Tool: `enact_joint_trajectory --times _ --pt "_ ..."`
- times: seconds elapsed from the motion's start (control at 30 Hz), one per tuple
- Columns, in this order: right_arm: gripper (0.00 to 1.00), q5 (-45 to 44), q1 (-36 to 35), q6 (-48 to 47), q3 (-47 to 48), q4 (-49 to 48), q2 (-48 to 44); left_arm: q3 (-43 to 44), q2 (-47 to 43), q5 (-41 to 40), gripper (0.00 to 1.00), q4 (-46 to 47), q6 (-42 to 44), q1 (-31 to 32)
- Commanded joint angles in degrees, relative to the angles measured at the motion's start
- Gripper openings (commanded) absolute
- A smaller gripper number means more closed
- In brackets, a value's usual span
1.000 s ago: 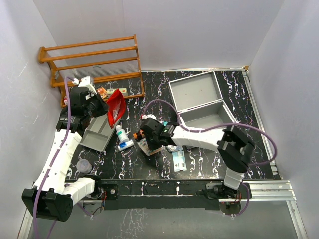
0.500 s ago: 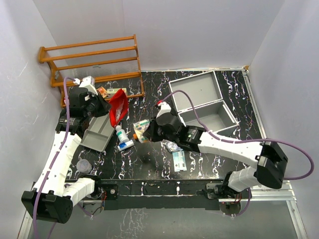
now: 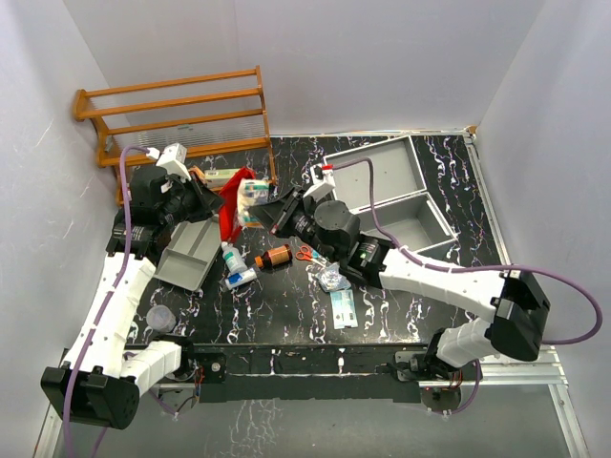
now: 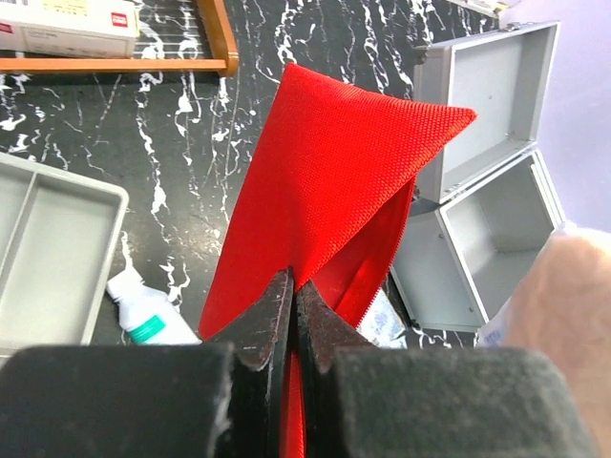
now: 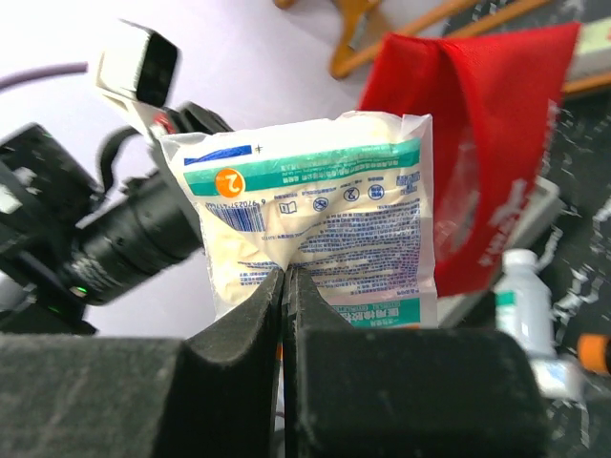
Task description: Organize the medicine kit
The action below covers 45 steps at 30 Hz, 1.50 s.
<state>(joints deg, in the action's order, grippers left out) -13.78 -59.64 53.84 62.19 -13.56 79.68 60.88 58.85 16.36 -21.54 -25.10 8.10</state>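
1. rack of orange-brown slatted wood (image 3: 172, 114) is standing at the far left back of the black marbled table (image 3: 286, 324), with a white cardboard box (image 4: 67, 27) lying on its bottom slats.
2. left gripper (image 4: 291, 286) is hanging just in front of the rack, its jaws pressing together on the edge of a red woven-fabric pouch (image 4: 325, 181), which is dangling above the table.
3. shallow grey divided plastic tray (image 3: 186, 253) is sitting beneath that arm, and a white plastic bottle with a teal label (image 3: 232, 256) is resting just beside the tray's right edge.
4. amber cylindrical bottle (image 3: 277, 257) is lying on its side near the middle, with small orange-handled scissors (image 3: 308, 254) lying just to its right.
5. right gripper (image 5: 284, 277) is hovering left of the table's middle, its jaws clamping the lower edge of a white plastic packet with teal printing (image 5: 315, 219), which is hanging right beside the pouch.
6. medicine kit (image 3: 377, 175), a large silver-grey rectangular metal case, is sitting at the right back of the table, its hinged lid lying open behind the base.
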Motion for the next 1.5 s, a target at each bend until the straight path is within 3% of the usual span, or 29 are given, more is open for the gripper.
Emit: enact_joint_trajectory --times 0.0,0.5,1.37,1.47 --pt "0.0 -1.1 -0.1 1.8 4.2 -12.8 1.4 1.5 -1.0 4.6 0.0 0.8 -2.7 0.2" --pt "0.0 3.9 1.2 -4.7 4.1 -29.7 7.1 5.6 0.4 13.2 0.0 -2.2 -12.8 0.2" --pt "0.0 7.3 3.1 -5.7 -1.5 -33.8 11.4 9.7 -0.1 13.7 0.0 -5.0 -13.5 0.2" --pt "0.13 6.5 3.4 -5.3 -1.5 -32.0 11.2 9.9 0.0 13.4 0.0 -5.2 -13.2 0.2"
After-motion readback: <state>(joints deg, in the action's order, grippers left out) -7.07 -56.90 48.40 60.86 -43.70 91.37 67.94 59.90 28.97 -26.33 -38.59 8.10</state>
